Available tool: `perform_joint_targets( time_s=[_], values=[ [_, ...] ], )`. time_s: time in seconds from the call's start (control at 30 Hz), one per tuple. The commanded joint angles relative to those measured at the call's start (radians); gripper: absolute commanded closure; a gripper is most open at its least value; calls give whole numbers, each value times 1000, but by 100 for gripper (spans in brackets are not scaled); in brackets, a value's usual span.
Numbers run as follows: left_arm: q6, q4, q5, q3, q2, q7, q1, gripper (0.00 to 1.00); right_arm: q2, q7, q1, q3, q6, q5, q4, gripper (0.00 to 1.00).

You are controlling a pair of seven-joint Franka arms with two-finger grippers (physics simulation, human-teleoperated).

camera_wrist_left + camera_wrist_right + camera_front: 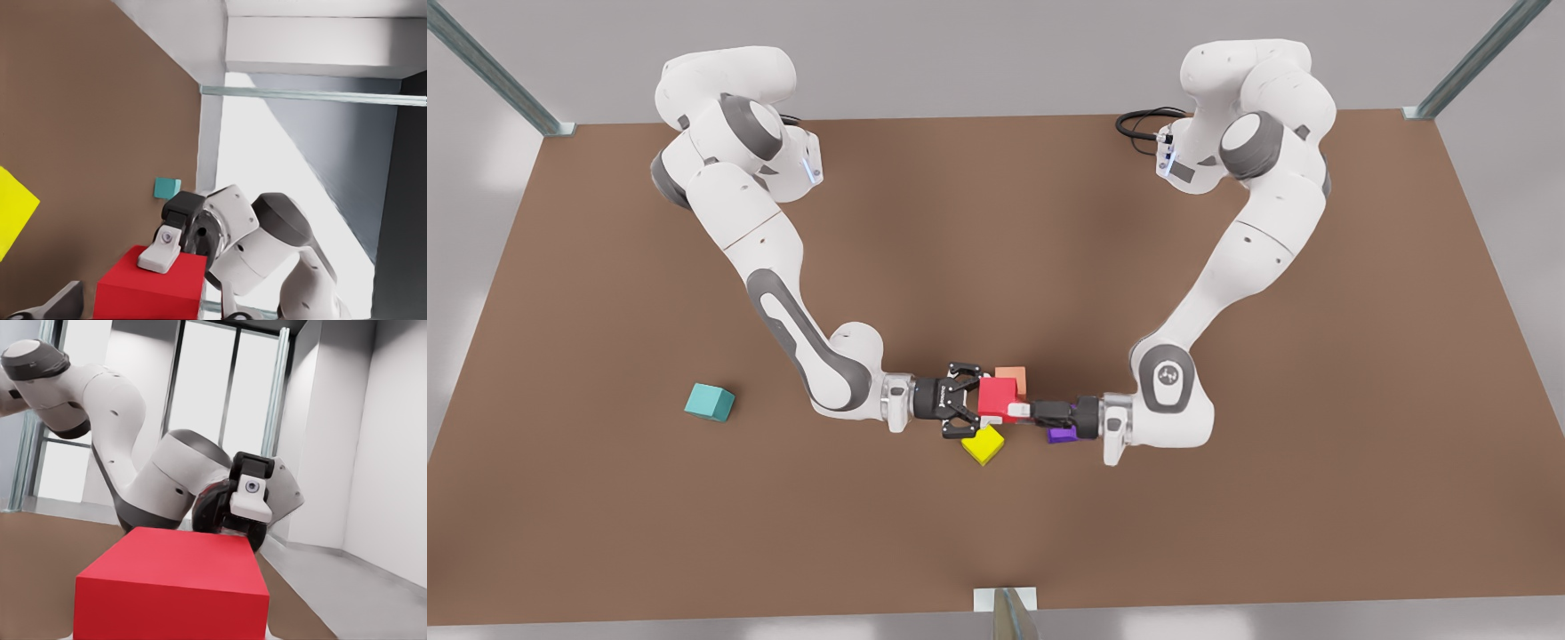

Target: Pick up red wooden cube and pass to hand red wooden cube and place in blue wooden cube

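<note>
The wide brown surface (996,222) is carrying everything. Both white-and-grey arms are reaching low toward its middle, so that their tips are meeting for the hand-over.

The right pincer, on the front view's left, is clamping the small bright red wooden cube (997,397) and is holding it above the surface. The left pincer, black and skeletal, is sitting against the cube's other side. I cannot tell if it is clamping already.

The small teal wooden cube (710,402) is lying well apart, toward the front view's left, and is waiting as the goal. I judge that the passing is only halfway done.
</note>
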Motion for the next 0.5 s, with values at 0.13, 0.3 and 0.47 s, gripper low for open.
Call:
perform_joint_targets(
  time_s=[0.13, 0.3, 0.47],
  values=[
    [-655, 98, 673, -9, -161, -242, 350, 0, -67, 333, -208, -8, -115, -478, -26, 44],
    [-1028, 103, 1470, -173, -476, -574, 269, 0, -246, 967, -447, -45, -329, -1178, -64, 43],
    [-929, -181, 1047, 629, -875, -414, -201, 0, -444, 1433, -450, -166, -333, -1682, -195, 42]
  ],
)
